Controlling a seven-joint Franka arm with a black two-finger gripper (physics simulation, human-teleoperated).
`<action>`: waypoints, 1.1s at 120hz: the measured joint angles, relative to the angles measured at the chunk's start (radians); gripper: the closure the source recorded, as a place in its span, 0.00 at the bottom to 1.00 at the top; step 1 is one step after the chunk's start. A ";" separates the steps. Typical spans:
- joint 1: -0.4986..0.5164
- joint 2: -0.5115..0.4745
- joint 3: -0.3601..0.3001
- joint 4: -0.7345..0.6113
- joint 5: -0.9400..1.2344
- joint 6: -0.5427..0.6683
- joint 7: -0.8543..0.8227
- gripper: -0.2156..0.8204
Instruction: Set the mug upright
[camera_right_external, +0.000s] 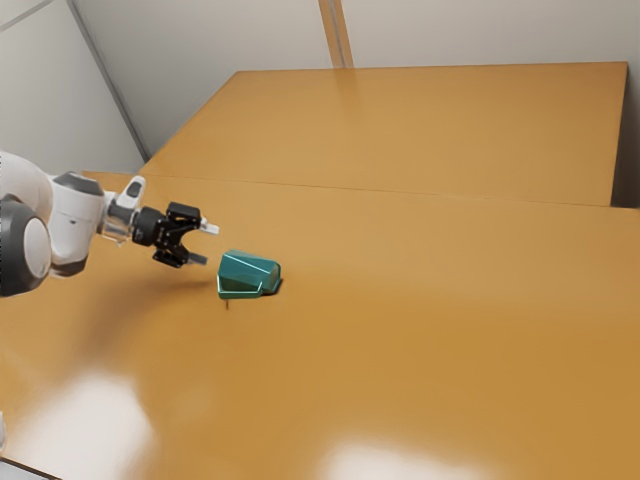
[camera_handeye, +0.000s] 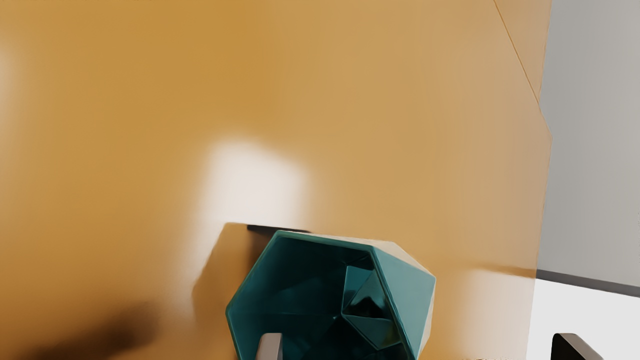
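A teal faceted mug (camera_right_external: 248, 274) lies on its side on the wooden table. In the exterior view my gripper (camera_right_external: 204, 245) is just to the left of it, open and held low, its fingers pointing toward the mug. From the wrist view I look into the open mouth of the mug (camera_handeye: 310, 295). The fingertips of my gripper (camera_handeye: 417, 346) stand wide apart; one overlaps the mug's opening in this view and the other is out past its side wall. Whether either finger touches the mug I cannot tell.
The wooden table (camera_right_external: 420, 330) extends around the mug, with a seam across it toward the back. Pale walls (camera_right_external: 480, 30) rise behind the table. A dark shadow (camera_handeye: 110, 332) falls on the tabletop beside the mug.
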 joint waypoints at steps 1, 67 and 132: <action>-0.001 0.002 0.000 0.000 -0.003 0.000 0.005 0.23; -0.064 0.033 -0.029 -0.055 -0.137 0.006 0.225 0.32; -0.066 0.020 -0.029 -0.059 -0.145 0.005 0.280 0.92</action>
